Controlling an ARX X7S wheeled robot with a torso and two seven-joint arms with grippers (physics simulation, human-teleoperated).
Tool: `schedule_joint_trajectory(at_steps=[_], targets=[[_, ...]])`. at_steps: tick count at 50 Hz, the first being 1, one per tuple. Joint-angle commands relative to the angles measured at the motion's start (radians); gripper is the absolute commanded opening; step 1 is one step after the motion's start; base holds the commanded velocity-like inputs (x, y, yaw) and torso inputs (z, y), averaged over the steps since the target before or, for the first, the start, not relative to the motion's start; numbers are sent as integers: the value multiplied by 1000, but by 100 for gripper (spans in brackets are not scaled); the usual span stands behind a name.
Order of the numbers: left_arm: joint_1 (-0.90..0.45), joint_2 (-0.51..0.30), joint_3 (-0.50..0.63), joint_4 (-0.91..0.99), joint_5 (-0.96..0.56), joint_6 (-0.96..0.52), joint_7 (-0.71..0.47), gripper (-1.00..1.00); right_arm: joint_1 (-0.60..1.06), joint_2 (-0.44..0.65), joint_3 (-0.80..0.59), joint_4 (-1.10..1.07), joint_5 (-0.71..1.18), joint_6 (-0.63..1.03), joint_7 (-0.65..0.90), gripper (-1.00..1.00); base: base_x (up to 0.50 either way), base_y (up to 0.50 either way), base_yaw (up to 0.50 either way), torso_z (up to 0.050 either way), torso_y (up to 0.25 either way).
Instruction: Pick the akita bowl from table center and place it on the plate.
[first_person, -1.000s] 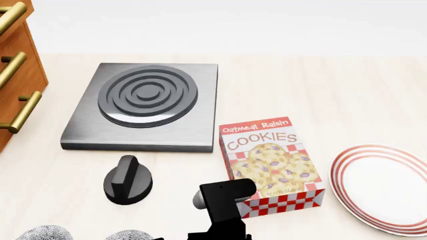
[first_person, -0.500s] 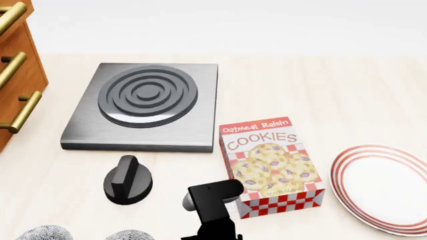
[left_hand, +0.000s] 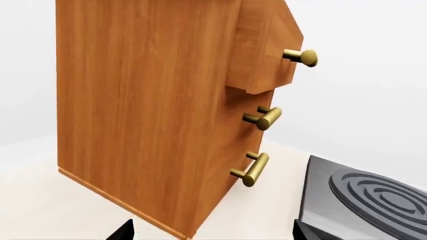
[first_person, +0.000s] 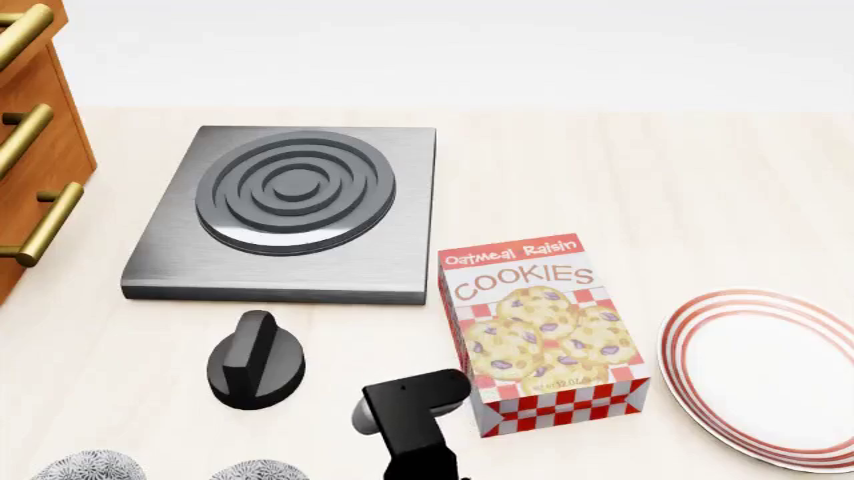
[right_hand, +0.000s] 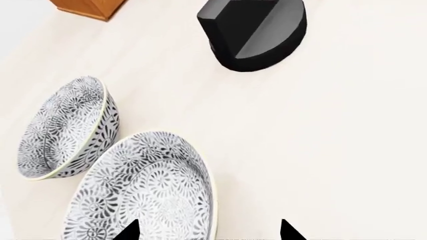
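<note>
Two speckled grey-black floral bowls lie at the near table edge. The akita bowl (right_hand: 143, 190) (first_person: 254, 470) stands upright next to its twin (right_hand: 67, 127) (first_person: 87, 466). My right gripper (right_hand: 208, 232) is open just above the akita bowl's rim, with one fingertip (right_hand: 127, 231) over the bowl and the other over bare table. In the head view only the black right arm (first_person: 407, 415) shows. The red-ringed white plate (first_person: 774, 380) sits at the far right. My left gripper (left_hand: 213, 235) is open and empty, facing the cabinet.
A black knob-shaped block (first_person: 254, 362) (right_hand: 257, 32) stands just beyond the bowls. A cookies box (first_person: 541, 330) lies between the bowls and the plate. A grey hotplate (first_person: 287, 210) (left_hand: 367, 200) sits behind it. A wooden drawer cabinet (first_person: 34, 140) (left_hand: 153, 110) stands at the left.
My right arm has moved left and toward the near edge, closer to the bowls. Nothing else has moved.
</note>
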Motion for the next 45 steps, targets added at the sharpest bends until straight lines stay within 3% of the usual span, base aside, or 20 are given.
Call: schedule_joint_trajectory(at_steps=[1, 13, 14, 33, 45], targets=[[2, -2, 5, 0, -4, 2, -2, 100, 2, -5, -21, 47, -11, -25, -30, 100, 0, 0, 0, 0, 0], [-3, -5, 8, -7, -7, 3, -4, 100, 3, -3, -30, 40, -5, -25, -34, 100, 0, 0, 0, 0, 0], [-3, -5, 8, -8, -7, 4, -5, 100, 3, -3, -30, 37, -5, -27, -33, -100, 0, 0, 0, 0, 0], [8, -1, 19, -12, -14, 16, -3, 100, -19, 27, -20, -49, -11, -79, -9, -100, 0, 0, 0, 0, 0], [11, -2, 36, 4, -12, 7, -7, 100, -81, 115, 152, -318, 56, -134, 136, -100, 0, 0, 0, 0, 0]])
